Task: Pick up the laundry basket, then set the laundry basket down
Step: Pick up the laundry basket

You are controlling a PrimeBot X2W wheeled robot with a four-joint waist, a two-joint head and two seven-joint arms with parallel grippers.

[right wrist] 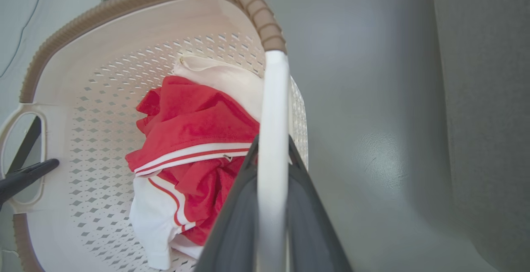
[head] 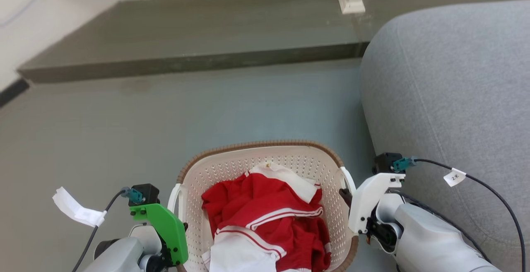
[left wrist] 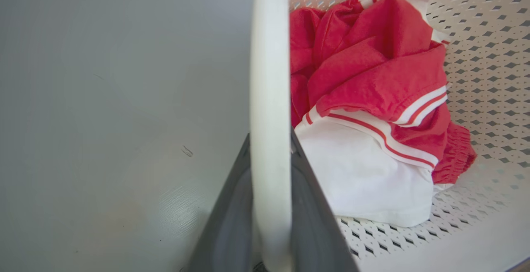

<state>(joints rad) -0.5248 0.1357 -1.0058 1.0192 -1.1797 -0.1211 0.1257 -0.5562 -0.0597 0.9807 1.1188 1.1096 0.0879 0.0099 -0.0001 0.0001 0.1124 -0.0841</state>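
In the head view the laundry basket (head: 256, 144) sat low and central over the grey floor (head: 207, 110), with red and white clothes (head: 265, 210) heaped inside and a grey sofa (head: 447, 98) close on its right. The left hand (head: 182, 227) was at one white side handle and the right hand (head: 345, 196) at the other. Whether the basket was already off the floor could not be told. In the left wrist view the left handle (left wrist: 269, 77) ran straight up between the two dark fingers (left wrist: 232, 226), which pressed on it from either side, so that hand was clamped on the handle. In the right wrist view the right handle (right wrist: 271, 139) passed likewise between that hand's fingers (right wrist: 314, 222), clamped in the same way, just below the brown rim (right wrist: 252, 7). The step looked to be carrying the load on two thin handles. Doing it well probably meant moving both hands level and at one pace, so the basket would not tip the clothes toward one end. It also meant holding the spacing between the hands fixed, lest the handles twist or slip, and keeping the right side off the sofa.
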